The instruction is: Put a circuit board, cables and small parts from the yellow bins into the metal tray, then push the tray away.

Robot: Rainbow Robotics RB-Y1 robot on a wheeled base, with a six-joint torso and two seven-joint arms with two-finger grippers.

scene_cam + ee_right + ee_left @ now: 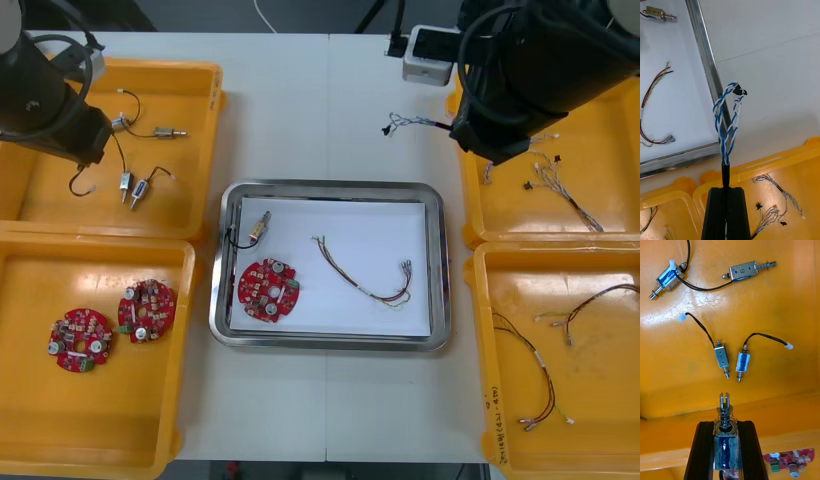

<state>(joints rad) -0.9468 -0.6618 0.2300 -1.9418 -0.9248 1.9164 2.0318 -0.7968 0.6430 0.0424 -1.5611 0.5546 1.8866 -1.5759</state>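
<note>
Metal part [742, 271] marked "5" (beyond loaded left pincer [725, 426])

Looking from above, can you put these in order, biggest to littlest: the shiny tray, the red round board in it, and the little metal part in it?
1. metal tray, biggest by far
2. circuit board lying in it
3. small metal part near the board, littlest

All three lie at table level, so the order is safe.

Left arm [45, 100] upper left, left claw [726, 425] clamping a small metal part [725, 450]; right arm [540, 70] upper right, right claw [725, 189] pinching a cable [727, 116].
</note>
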